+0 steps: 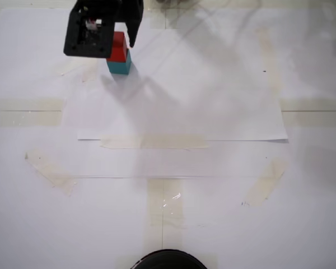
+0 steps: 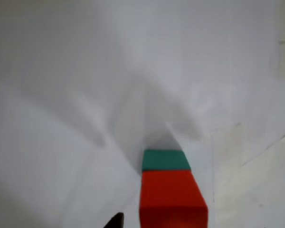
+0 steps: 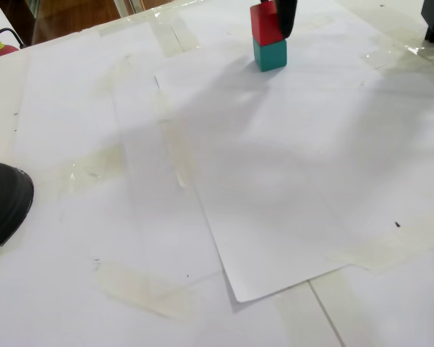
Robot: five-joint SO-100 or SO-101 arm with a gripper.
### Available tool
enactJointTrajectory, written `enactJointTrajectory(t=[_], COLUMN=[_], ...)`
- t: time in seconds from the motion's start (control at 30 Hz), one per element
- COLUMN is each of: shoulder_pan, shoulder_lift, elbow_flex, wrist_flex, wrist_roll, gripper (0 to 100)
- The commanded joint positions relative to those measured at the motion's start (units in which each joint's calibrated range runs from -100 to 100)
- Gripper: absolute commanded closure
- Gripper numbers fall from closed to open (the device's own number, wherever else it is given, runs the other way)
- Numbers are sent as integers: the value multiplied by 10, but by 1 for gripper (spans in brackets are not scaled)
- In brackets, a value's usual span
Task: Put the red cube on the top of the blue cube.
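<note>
The red cube (image 1: 121, 49) rests on top of the blue cube (image 1: 120, 65) at the far left of the paper. The stack also shows in another fixed view, red cube (image 3: 264, 23) on blue cube (image 3: 270, 54). My gripper (image 1: 119, 40) hangs over the stack with its jaws on either side of the red cube. In the wrist view the red cube (image 2: 171, 199) fills the bottom centre with the blue cube (image 2: 165, 160) beyond it. One dark fingertip (image 2: 115, 221) stands to the cube's left with a gap between them. The jaws look open.
White paper sheets (image 1: 213, 84) taped down cover the table. Tape strips (image 1: 154, 142) hold the sheet edges. A black rounded object (image 1: 168, 259) sits at the near edge and also shows in another fixed view (image 3: 3, 202).
</note>
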Motion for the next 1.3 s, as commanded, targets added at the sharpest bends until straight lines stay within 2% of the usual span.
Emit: enactJointTrajectory(t=[0.0, 0.5, 0.87, 1.0, 1.27], shoulder_pan=[-21, -44, -139, -196, -235], shoulder_lift=[-65, -138, -435, -563, -837], elbow_flex=[-35, -34, -26, 57, 320], wrist_flex=[-3, 5, 36, 38, 30], wrist_roll=[-8, -33, -75, -107, -116], gripper=[57, 57, 59, 68, 86])
